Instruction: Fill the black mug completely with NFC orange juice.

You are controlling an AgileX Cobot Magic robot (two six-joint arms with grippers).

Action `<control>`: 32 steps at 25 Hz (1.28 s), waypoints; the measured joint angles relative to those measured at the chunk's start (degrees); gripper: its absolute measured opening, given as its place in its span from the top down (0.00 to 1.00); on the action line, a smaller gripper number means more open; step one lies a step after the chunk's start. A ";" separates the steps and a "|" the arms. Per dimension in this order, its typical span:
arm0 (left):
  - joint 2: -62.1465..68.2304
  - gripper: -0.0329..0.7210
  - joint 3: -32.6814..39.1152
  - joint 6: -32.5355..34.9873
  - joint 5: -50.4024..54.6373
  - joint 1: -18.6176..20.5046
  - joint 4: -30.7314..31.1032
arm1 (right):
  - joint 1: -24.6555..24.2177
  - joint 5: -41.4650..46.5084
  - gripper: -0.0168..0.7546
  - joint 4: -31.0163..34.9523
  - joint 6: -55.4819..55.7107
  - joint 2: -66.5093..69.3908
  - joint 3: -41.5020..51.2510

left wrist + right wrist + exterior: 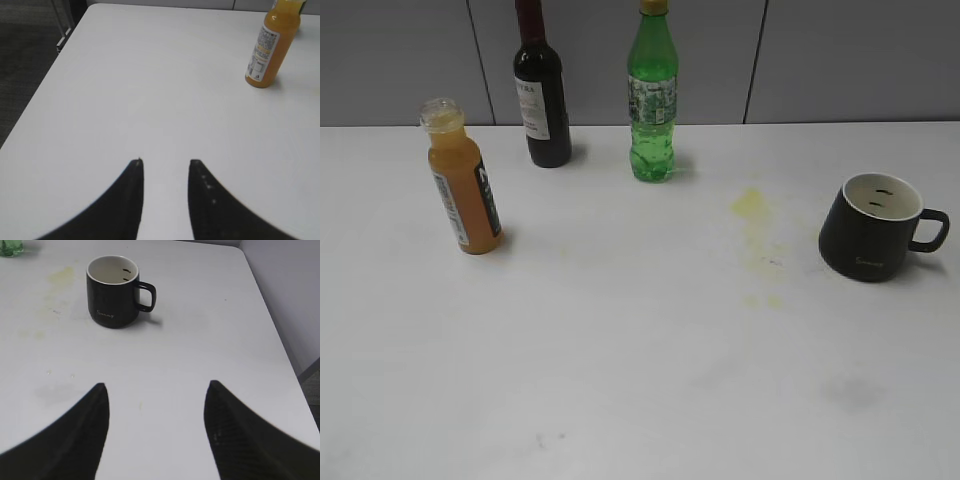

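Near field, wrist views: the left gripper (166, 162) appears at the bottom of its frame, its two dark fingers (131, 192) set a narrow gap apart with nothing between them; the right gripper (156, 385) shows two fingers (80, 430) spread wide, likewise holding nothing. Both hang over bare white desk (640, 380). Neither gripper appears in the exterior view.

Middle field: one black mug (873, 227) stands upright at the right of the exterior frame, white inside, loop handle pointing right, pale script near its base; in the right wrist view it sits in the upper left centre (114, 291). No liquid is visible inside. Yellowish stains (752, 203) mark the desk just left of the mug.

At the left stands one bottle of NFC orange juice (463, 180), uncapped, nearly full, well apart from the mug; it occupies the upper right corner of the left wrist view (270, 46).

Far field: one dark wine bottle (542, 100) and one green soda bottle (652, 105) stand upright near the grey wall (840, 60), apart from each other. Three bottles in total; nothing stands between juice and mug.
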 joint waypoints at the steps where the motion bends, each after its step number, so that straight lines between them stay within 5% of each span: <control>1: 0.00 0.64 0.00 0.00 0.00 0.00 0.00 | 0.00 0.00 0.38 0.00 0.00 0.00 0.00; 22: 0.00 0.64 0.00 0.00 0.00 0.00 0.00 | 0.00 -0.65 0.37 0.06 0.00 -0.01 -0.50; 27: 0.00 0.64 0.00 0.00 0.00 0.00 0.00 | 0.00 -10.98 0.15 0.78 1.11 0.94 -1.40; 32: 0.00 0.64 0.00 0.00 0.00 0.00 0.00 | 0.00 -25.17 0.12 0.36 1.39 6.16 -0.30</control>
